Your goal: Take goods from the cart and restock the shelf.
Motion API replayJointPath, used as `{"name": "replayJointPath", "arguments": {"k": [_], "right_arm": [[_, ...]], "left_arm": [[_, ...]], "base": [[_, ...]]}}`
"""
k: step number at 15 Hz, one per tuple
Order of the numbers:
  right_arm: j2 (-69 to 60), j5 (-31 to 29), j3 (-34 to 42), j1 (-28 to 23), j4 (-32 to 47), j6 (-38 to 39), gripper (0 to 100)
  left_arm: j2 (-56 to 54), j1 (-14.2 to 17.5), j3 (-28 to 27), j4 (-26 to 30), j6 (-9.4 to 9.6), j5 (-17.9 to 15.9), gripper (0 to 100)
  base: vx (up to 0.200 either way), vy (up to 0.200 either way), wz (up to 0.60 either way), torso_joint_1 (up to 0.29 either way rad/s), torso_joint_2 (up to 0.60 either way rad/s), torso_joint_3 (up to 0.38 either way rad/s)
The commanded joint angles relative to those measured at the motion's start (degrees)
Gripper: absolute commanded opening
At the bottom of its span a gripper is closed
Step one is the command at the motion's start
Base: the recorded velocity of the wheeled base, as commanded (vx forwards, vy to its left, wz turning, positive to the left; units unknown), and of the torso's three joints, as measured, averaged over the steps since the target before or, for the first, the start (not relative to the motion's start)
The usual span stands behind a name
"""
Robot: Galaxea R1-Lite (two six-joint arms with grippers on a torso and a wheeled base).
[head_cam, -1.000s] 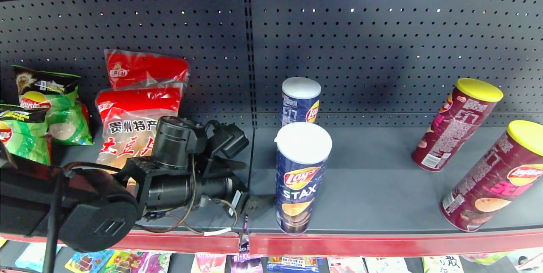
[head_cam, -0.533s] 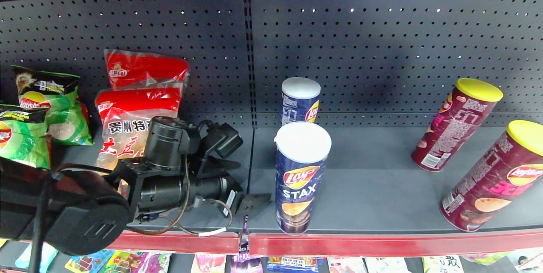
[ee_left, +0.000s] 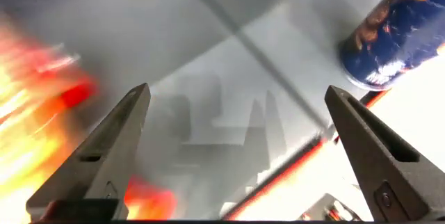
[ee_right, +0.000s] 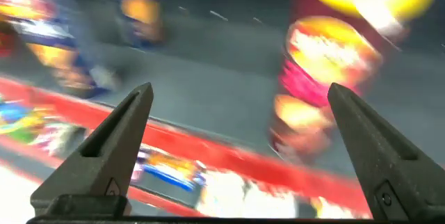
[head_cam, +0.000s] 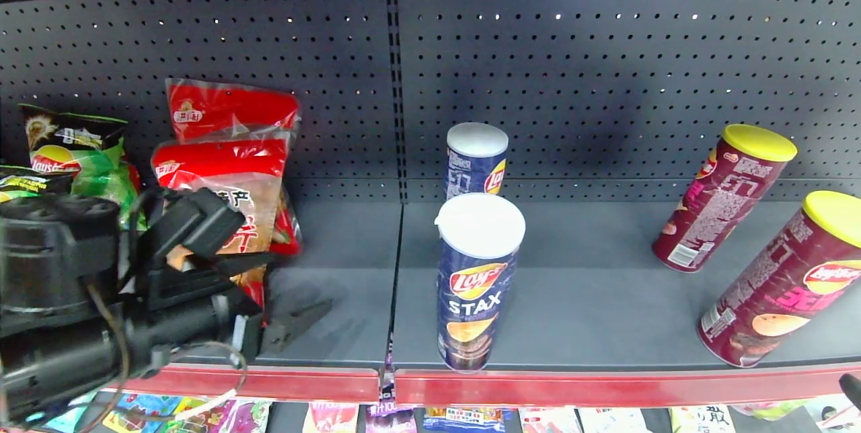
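Two blue chip cans stand upright mid-shelf, one in front (head_cam: 479,278) and one behind (head_cam: 476,159). Two maroon cans with yellow lids (head_cam: 726,194) (head_cam: 783,278) stand at the right. My left gripper (head_cam: 286,292) is open and empty, low over the shelf's front left, before the red bags (head_cam: 222,177). Its wrist view shows the open left gripper (ee_left: 236,154) over bare shelf, with the front blue can (ee_left: 396,43) off to one side. My right gripper (ee_right: 236,147) is open and empty before the red rail (ee_right: 208,154), facing a maroon can (ee_right: 334,64).
Green chip bags (head_cam: 74,164) lean at the far left. The grey shelf (head_cam: 592,298) has free room between the blue and maroon cans. A red front rail (head_cam: 605,386) edges it, a perforated back wall (head_cam: 605,70) closes it, and more goods lie on the shelf below.
My left arm has drawn back to the left, away from the front blue can, and now sits in front of the red bags. The cans have not moved.
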Motion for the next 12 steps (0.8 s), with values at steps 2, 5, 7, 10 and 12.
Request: {"name": "replayJointPath", "arguments": {"k": [2,5,7,10,12], "right_arm": [[-10.54,-4.9,-0.16,-5.66,11.2,-0.08,100],[-16.26,-6.48,-0.34,-10.75,18.75,-0.08,100],[-22.59,-7.1,1.33,-16.64,25.26,-0.43,100],[-25.66,-1.65,6.52,-15.06,21.13,-0.35,100],[-25.66,3.89,7.22,-15.06,19.55,-0.43,100]], "left_arm": [[-46.55,3.97,4.91,36.46,-4.95,10.93,100],[-60.7,4.14,2.54,53.43,-8.37,16.82,100],[-69.22,10.38,4.03,60.02,-8.46,21.21,100],[-71.68,15.31,9.83,53.6,-10.84,21.21,100],[-71.68,15.31,21.79,31.63,-8.11,19.45,100]], "base": [[0.0,0.0,0.0,0.0,0.0,0.0],[0.0,0.0,0.0,0.0,0.0,0.0],[0.0,0.0,0.0,0.0,0.0,0.0],[0.0,0.0,0.0,0.0,0.0,0.0],[0.0,0.0,0.0,0.0,0.0,0.0]]}}
